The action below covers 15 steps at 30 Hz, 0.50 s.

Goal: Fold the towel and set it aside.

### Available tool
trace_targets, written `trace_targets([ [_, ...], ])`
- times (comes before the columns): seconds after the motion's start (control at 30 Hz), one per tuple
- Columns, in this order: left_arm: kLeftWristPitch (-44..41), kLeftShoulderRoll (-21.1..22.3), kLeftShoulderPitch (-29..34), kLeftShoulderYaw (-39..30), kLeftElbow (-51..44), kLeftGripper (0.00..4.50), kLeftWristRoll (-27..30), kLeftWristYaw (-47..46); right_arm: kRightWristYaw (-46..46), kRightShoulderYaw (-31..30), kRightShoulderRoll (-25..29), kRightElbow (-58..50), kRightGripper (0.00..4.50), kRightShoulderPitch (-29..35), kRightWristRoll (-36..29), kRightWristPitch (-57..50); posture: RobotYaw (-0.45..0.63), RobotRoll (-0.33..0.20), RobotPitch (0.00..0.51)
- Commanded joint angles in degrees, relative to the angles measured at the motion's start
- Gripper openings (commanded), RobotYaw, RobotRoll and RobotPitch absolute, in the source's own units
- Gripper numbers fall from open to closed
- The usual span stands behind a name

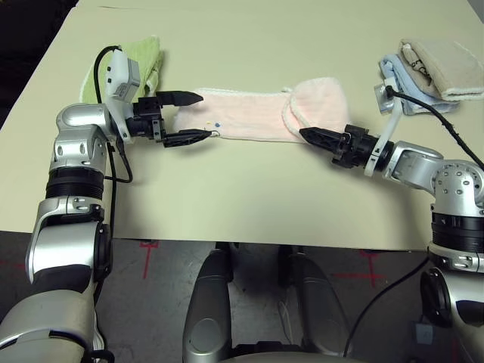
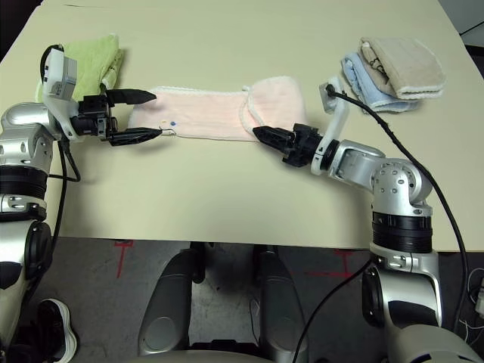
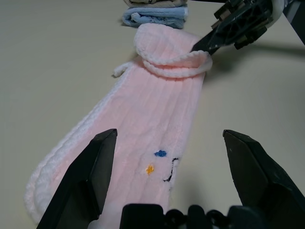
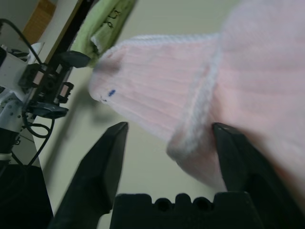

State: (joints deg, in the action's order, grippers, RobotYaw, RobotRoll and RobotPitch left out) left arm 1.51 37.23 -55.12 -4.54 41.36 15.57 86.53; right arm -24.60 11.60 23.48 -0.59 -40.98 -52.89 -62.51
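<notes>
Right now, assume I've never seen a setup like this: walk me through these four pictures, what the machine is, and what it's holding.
This is a humanoid robot with two silver arms, standing at a pale table. The two wide pictures come from cameras in its head, looking down. The two close-ups come from cameras on its wrists, looking out between each gripper's black fingers.

On the table lies a long pink towel, with its right end folded back over itself. A green folded towel sits beyond the left gripper; light-blue and beige folded towels lie far right.

The left gripper stands open around the towel's left end. The right gripper is open at the folded end. Neither is holding anything.
</notes>
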Motion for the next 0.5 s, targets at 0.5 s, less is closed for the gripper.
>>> trace_targets([
  [0.5,-2.33,-0.18,4.27,0.28,-5.09,4.5,1.3,-0.92,-45.98,-9.68,10.96,33.65,3.83,-5.06,29.74,63.04,0.02,0.0,0.326],
])
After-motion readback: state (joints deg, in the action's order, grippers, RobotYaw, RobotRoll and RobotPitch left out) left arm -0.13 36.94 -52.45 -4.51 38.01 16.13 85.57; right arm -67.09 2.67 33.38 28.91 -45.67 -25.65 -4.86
